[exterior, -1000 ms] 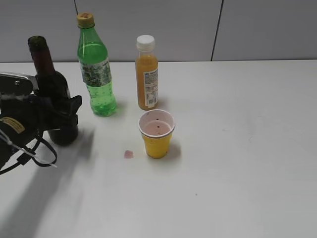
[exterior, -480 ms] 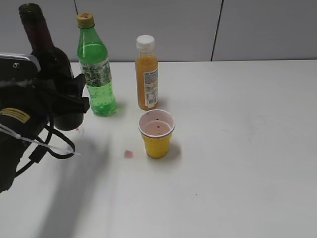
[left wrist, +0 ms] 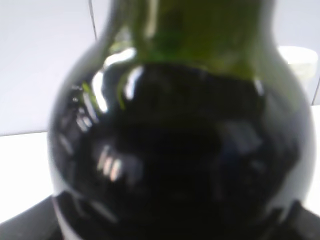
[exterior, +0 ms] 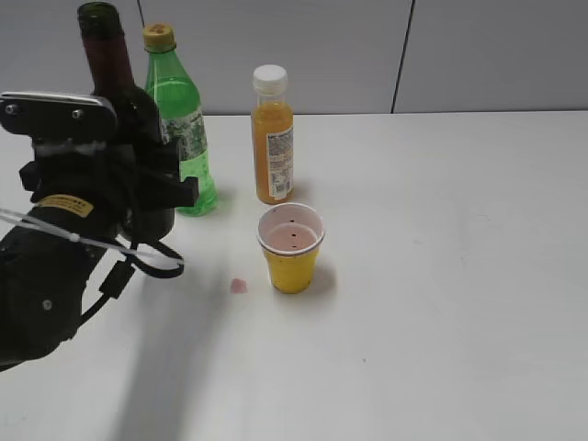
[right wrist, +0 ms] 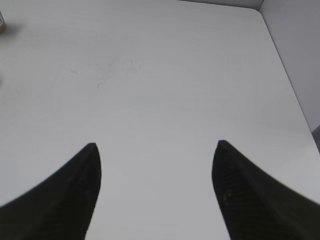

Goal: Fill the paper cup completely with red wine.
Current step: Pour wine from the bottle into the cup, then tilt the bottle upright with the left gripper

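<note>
I have the left gripper (exterior: 138, 197) clamped around the body of the dark wine bottle (exterior: 124, 119), which stands upright in the grip with its open neck pointing to twelve o'clock at the top left of the exterior view. In the left wrist view the bottle's dark glass (left wrist: 180, 150) fills nearly the whole picture, the red wine (left wrist: 190, 165) inside reading almost black up to the shoulder, with greenish glass above it.

The paper cup (exterior: 291, 248) sits upright on the white table (exterior: 441, 276) near the middle of the exterior view, at about four o'clock from the bottle I hold and well apart from it. Its inside looks pinkish-white with a few dark specks; I cannot tell whether any liquid lies in it. A small pink spot (exterior: 239, 286) marks the table just beside the cup at its eight o'clock.

The green soda bottle (exterior: 180, 129) stands just behind the gripped bottle, partly hidden by it. The orange juice bottle (exterior: 273, 138) stands at twelve o'clock from the cup, near it.

My right gripper (right wrist: 155, 150) hangs over bare table with its two dark fingertips (right wrist: 87, 165) spread apart and nothing between them
</note>
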